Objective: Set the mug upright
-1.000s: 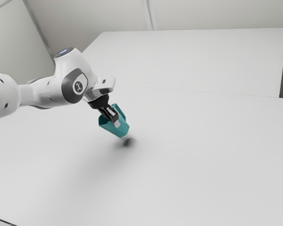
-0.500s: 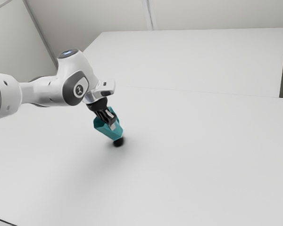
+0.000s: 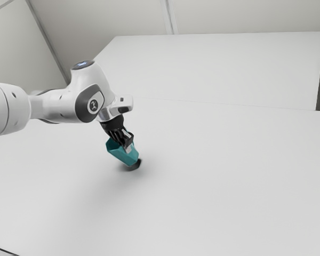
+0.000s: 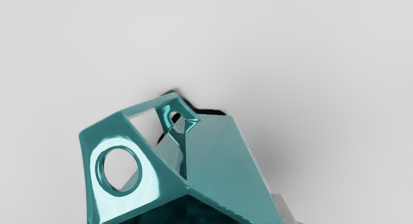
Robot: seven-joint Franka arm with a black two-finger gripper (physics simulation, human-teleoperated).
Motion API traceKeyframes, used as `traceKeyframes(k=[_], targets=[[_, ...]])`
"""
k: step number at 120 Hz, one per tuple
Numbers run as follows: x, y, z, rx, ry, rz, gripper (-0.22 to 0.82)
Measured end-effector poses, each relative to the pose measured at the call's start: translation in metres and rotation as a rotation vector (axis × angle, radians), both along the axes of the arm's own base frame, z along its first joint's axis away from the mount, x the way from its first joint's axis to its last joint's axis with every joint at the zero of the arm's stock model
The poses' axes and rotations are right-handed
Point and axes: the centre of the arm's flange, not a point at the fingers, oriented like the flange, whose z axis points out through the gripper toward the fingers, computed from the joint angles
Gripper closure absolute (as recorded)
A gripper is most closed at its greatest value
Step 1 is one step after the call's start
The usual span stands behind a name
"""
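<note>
In the exterior view my gripper (image 3: 127, 146) points down at a slant, shut on the teal mug (image 3: 120, 153). The faceted mug leans, its mouth raised toward the exterior view's left and its base low beside a dark contact shadow. Whether the base touches the table cannot be told. In the wrist view the mug (image 4: 222, 153) shows its outer wall, its handle with round holes, and part of its dark inside. One grey fingertip (image 4: 284, 208) lies against the outside of the wall; the other finger is hidden.
The white table (image 3: 218, 176) spreads around the mug. Behind it stands a large pale panel (image 3: 218, 69), and grey walls rise beyond. A dark-edged corner lies at the exterior view's lower left.
My hand has come down, carrying the mug with it. The mug's base is now lower, and the dark shadow has drawn close under it.
</note>
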Motion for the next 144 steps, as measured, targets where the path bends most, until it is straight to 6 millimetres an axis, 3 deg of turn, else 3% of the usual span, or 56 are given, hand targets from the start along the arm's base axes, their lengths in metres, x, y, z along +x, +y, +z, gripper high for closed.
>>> traceKeyframes(k=[29, 44, 60, 72, 96, 144], targets=[[0.000, 0.000, -0.002, -0.003, 0.003, 0.017, 0.66], [0.004, 0.001, 0.010, -0.007, -0.022, 0.022, 0.63], [0.014, 0.006, 0.043, 0.011, -0.086, 0.014, 0.53], [0.019, 0.013, 0.064, 0.022, -0.123, 0.016, 0.39], [0.030, 0.031, 0.126, 0.060, -0.204, 0.012, 0.17], [0.022, 0.077, 0.249, 0.166, -0.263, 0.052, 0.05]])
